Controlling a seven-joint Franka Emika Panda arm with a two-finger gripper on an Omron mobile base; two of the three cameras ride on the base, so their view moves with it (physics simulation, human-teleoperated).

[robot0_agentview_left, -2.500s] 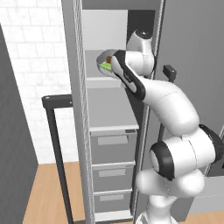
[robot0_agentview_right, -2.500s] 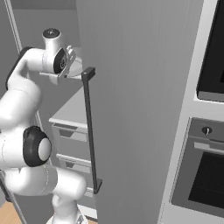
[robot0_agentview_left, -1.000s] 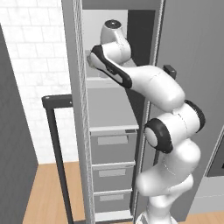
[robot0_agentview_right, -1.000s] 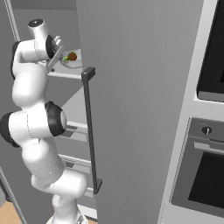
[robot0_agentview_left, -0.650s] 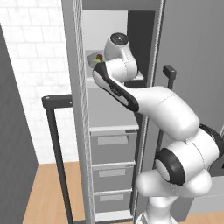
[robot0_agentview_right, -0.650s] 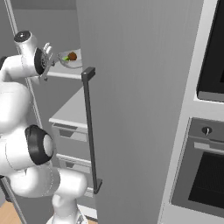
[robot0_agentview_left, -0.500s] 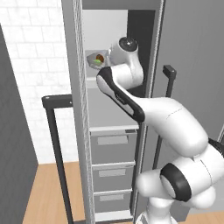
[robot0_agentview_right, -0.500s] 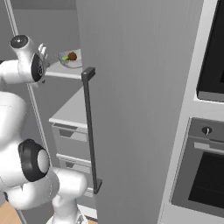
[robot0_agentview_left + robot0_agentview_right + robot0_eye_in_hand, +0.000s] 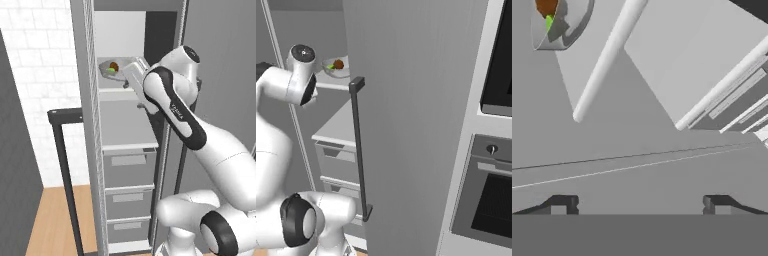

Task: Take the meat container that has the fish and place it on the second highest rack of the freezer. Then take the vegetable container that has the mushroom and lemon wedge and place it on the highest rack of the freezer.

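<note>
The vegetable container (image 9: 112, 69), a shallow grey dish, rests on the top white shelf of the open freezer (image 9: 82, 125). It holds the brown mushroom (image 9: 114, 65) and the green lemon wedge (image 9: 110, 70). From the other side the vegetable container (image 9: 336, 66) shows behind the freezer door. In the hand view the vegetable container (image 9: 559, 22) lies at the top left, far from my gripper (image 9: 639, 204). The gripper is open, its fingertips (image 9: 559, 204) wide apart with nothing between them. My hand hangs just right of the dish, in front of the shelf. The meat container and the fish are out of view.
A lower white shelf (image 9: 125, 125) and grey drawers (image 9: 127, 167) sit under the dish. The open freezer door (image 9: 416, 100) has a long dark bar handle (image 9: 358, 150). A second dark bar (image 9: 65, 165) stands left. A dark built-in oven (image 9: 491, 195) is on the right.
My arm has swung back and to the right, out from the top shelf. The dish with the mushroom and wedge stays on the shelf, free of the open gripper.
</note>
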